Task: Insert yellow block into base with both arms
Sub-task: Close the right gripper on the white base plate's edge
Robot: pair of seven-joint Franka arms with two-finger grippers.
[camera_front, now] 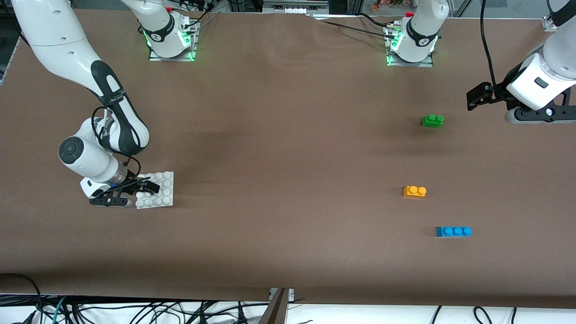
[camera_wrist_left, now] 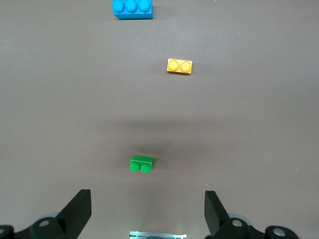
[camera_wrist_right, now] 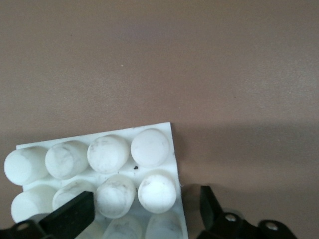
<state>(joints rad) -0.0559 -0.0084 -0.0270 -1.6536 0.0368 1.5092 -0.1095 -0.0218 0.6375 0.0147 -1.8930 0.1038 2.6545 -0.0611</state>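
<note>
The yellow block [camera_front: 415,191] lies on the table toward the left arm's end, between the green brick [camera_front: 433,120] and the blue brick [camera_front: 453,231]. It also shows in the left wrist view [camera_wrist_left: 179,66]. The white base [camera_front: 164,198] lies flat toward the right arm's end. My right gripper [camera_front: 150,186] is low over the base's edge and open. In the right wrist view the right gripper [camera_wrist_right: 142,209] has one finger over the base's [camera_wrist_right: 99,174] studs and the other beside its edge. My left gripper [camera_front: 472,98] is open and empty in the air near the green brick, as its wrist view [camera_wrist_left: 147,211] shows.
The green brick [camera_wrist_left: 141,164] lies closest to the left gripper's fingers, and the blue three-stud brick [camera_wrist_left: 132,8] lies past the yellow block. Brown cloth covers the table. Cables hang along the table's front edge.
</note>
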